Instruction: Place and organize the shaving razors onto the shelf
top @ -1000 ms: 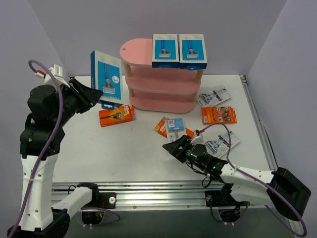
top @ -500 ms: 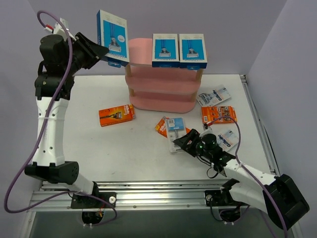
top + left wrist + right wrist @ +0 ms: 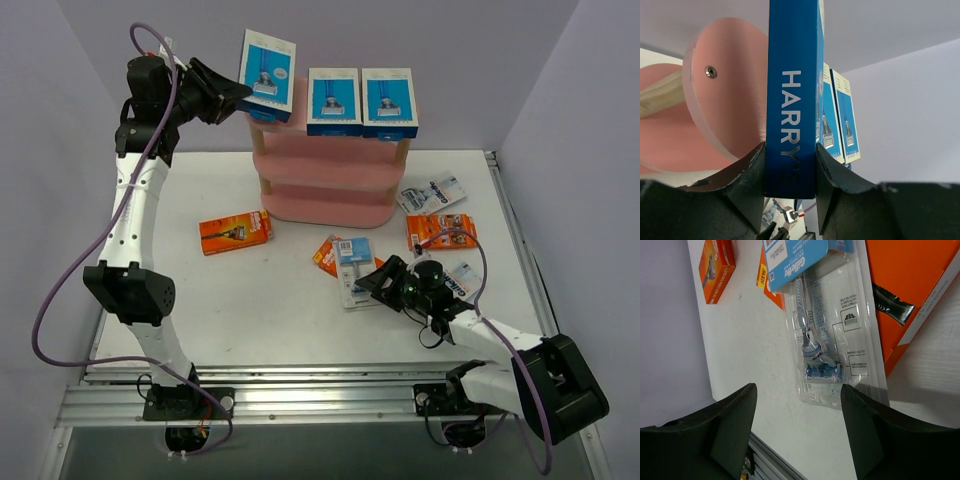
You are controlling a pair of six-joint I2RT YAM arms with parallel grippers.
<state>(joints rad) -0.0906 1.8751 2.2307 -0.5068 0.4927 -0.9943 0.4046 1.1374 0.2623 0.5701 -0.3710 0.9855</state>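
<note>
My left gripper (image 3: 238,92) (image 3: 790,167) is shut on a blue-and-white razor box (image 3: 268,62) (image 3: 792,100), held upright at the left end of the pink shelf's (image 3: 330,172) (image 3: 725,90) top board. Two more blue boxes (image 3: 333,102) (image 3: 389,102) stand side by side on that board. My right gripper (image 3: 380,284) (image 3: 799,392) is open low over the table, its fingers pointing at a clear blister pack (image 3: 352,268) (image 3: 832,340) that lies partly on an orange card (image 3: 326,256). Nothing sits between its fingers.
On the table lie another orange card (image 3: 235,232) left of the shelf, an orange card (image 3: 441,232) and two clear packs (image 3: 432,192) (image 3: 462,280) on the right. A metal rail (image 3: 520,240) runs along the table's right edge. Walls close in behind.
The left arm has carried the blue box from beside the shelf's left end rightward to the top board. The right gripper has moved a little lower by the clear pack.
</note>
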